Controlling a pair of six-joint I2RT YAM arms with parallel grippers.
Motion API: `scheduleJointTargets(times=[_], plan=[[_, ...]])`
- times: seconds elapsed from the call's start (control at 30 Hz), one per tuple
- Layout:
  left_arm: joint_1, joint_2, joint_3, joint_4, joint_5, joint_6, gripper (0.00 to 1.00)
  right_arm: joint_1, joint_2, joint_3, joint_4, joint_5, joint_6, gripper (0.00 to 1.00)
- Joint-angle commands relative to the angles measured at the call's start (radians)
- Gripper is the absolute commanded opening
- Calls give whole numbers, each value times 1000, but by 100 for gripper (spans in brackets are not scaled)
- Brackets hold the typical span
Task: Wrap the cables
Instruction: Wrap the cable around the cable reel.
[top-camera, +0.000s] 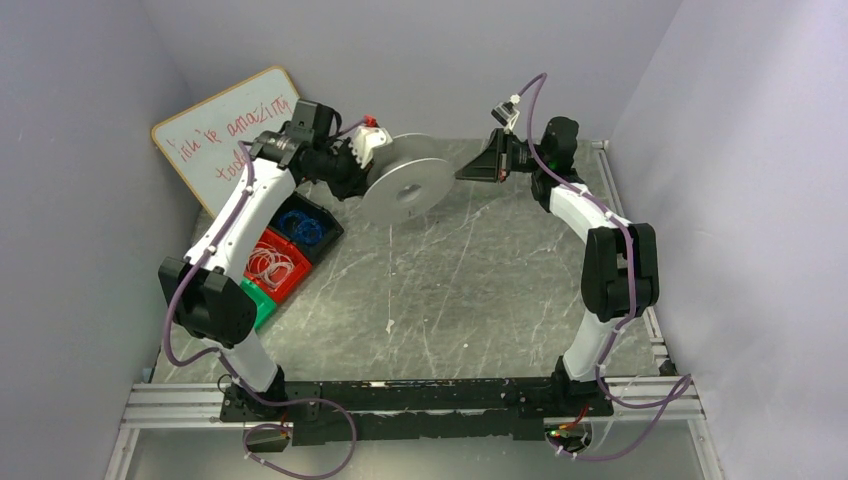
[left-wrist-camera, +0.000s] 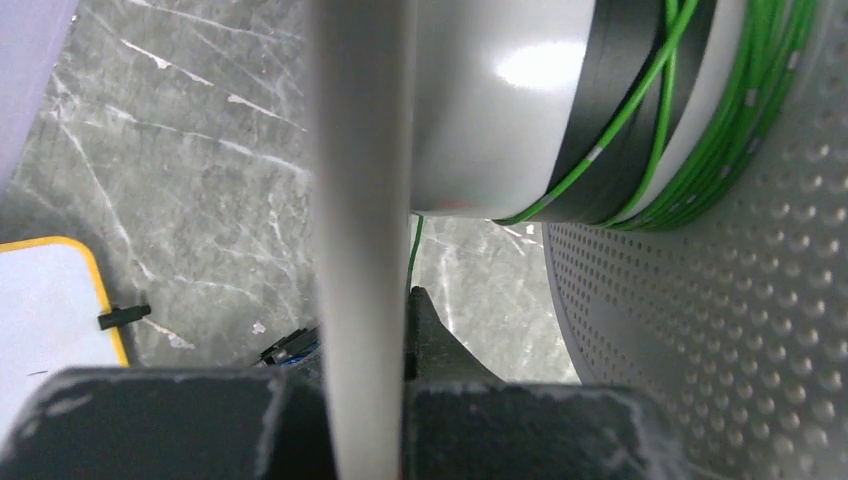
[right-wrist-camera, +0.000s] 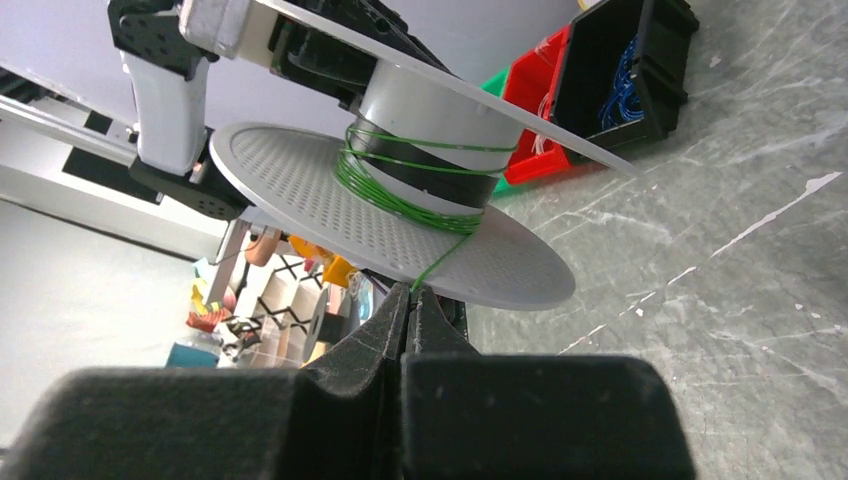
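winding step in hand — left gripper (left-wrist-camera: 368, 335) clamps the grey spool (right-wrist-camera: 290, 185) by one flange (left-wrist-camera: 360, 180), right gripper (right-wrist-camera: 408, 298) pinches the green wire (right-wrist-camera: 395, 195) part-wound on the hub (right-wrist-camera: 430, 115) — next move calls for a taut turn round it.

White-and-black arms (top-camera: 238, 215), purple hoses (top-camera: 165, 305) alongside

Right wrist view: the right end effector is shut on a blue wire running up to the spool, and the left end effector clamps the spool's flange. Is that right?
Not quite: the wire is green, not blue. The right wrist view shows the right end effector shut on the green wire running up to the spool; the left end effector clamps the spool's flange.
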Motion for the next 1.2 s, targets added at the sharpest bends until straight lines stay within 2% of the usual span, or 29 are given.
scheduleJointTargets(times=[0.0, 0.33, 0.57, 0.73, 0.87, 0.97, 1.17], plan=[[-9, -27, -30, 84, -241, 1, 2, -23, -53, 6, 84, -18, 64, 0], [-33, -7, -59, 187, -359, -97, 2, -23, -65, -7, 86, -23, 71, 2], [-30, -8, -62, 184, -272, -152, 2, -21, -60, -9, 114, -35, 123, 4], [-30, 3, -47, 186, -211, -212, 2, -1, -72, -20, 70, -49, 76, 11], [-30, 11, -27, 193, -212, -254, 2, 26, -83, -6, 9, -71, 20, 10], [-31, 5, -23, 201, -208, -259, 2, 32, -85, 2, 4, -80, 2, 0], [-38, 6, -24, 208, -290, -228, 2, 32, -73, 1, 48, -57, 55, 4]])
